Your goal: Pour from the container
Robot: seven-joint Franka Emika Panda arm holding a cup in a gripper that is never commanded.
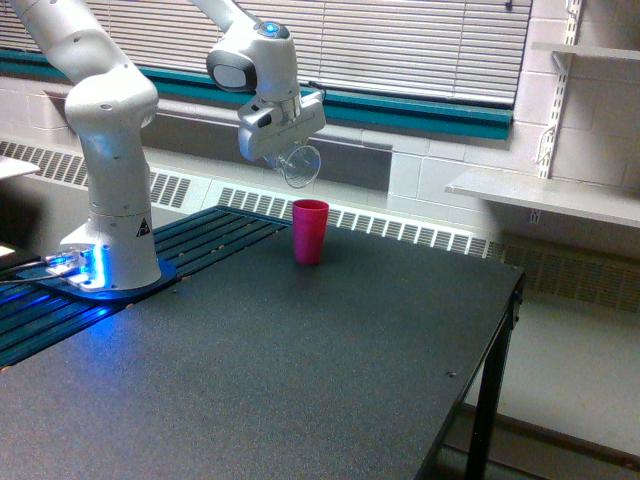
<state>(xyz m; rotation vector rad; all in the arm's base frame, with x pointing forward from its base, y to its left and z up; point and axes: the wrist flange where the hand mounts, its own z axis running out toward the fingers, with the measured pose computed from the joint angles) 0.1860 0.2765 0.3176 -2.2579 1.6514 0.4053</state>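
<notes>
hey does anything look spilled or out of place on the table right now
Nothing stands out. The pink cup stands upright on the dark table with no spill visible around it. The clear cup is tipped in the claw above it, as pouring requires.

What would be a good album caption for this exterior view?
Robot gripper tilts a clear plastic cup above a pink cup standing on a dark table.

Dark speckled tabletop (300, 380). Pink-red cup (310, 231) stands upright near far edge. White arm base (110, 265) sits at the exterior view's left, on a blue-lit mount.
</notes>
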